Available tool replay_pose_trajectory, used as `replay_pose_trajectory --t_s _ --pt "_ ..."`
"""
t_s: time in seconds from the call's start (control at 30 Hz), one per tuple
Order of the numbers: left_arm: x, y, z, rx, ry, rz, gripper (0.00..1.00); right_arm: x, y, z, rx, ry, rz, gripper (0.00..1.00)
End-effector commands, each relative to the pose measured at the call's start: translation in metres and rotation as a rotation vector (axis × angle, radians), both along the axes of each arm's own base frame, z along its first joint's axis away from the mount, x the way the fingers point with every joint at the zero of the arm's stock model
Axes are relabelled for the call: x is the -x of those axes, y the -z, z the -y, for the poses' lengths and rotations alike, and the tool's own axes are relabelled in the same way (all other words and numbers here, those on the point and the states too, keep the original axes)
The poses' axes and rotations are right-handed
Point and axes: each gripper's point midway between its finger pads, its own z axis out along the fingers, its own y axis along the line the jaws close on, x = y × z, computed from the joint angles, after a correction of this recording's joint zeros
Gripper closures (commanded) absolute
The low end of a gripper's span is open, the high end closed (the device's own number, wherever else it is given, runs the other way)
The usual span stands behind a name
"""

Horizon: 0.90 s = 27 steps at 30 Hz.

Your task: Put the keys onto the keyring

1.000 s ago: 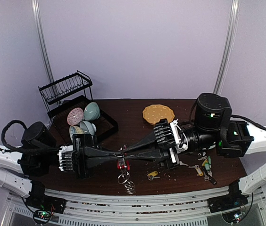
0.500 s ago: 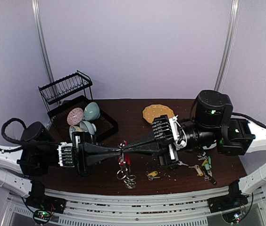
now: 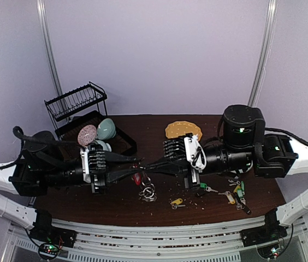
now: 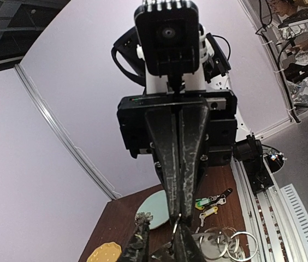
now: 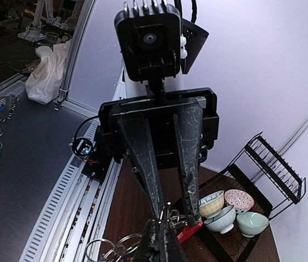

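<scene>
View from above a dark wooden table [image 3: 148,131]. Nearest the arm bases, one yellow-tagged key [image 3: 177,203] lies alone. The rest of the keys [image 3: 236,192], with green, yellow and other tags, lie scattered at the right.

A little further in, at the table's middle, the keyring [image 3: 146,190] hangs below two long black tools that meet tip to tip. Its red arc [image 3: 137,178] is uppermost and its silver loops [image 3: 148,194] dangle below. Whether the lowest loops touch the table cannot be told.

The right tool [image 3: 144,169] reaches in from the right, its fingers pressed fully together on a thin wire loop of the keyring. The left tool [image 3: 140,163] reaches in from the left with a narrow gap between its fingers. Whether it touches the ring cannot be told.

At the far side sit a round yellow dotted plate [image 3: 183,131] and a black dish rack [image 3: 76,103] with bowls [image 3: 106,129].

The keys are likely light, stiff, thin and slippery. The plastic tag offers the surest grip and leaves the metal hole free. The keyring is likely light but floppy and prone to swinging, so the stiff red arc is the steadier hold.
</scene>
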Motion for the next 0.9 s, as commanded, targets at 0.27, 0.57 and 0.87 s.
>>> replay_pose_trajectory --t_s 0.27,0.57,0.87 --pt "-0.019 -0.004 -0.002 -0.012 -0.105 -0.041 1.00 0.000 -0.014 0.001 -0.016 0.016 -0.005 1.00" --pt "0.005 -0.003 -0.014 0.009 -0.015 0.136 1.00 -0.029 -0.015 0.030 -0.049 0.005 -0.233 0.62" --pt "0.033 -0.006 -0.017 -0.067 0.138 0.250 1.00 -0.109 0.067 0.053 0.053 0.358 -0.593 0.48"
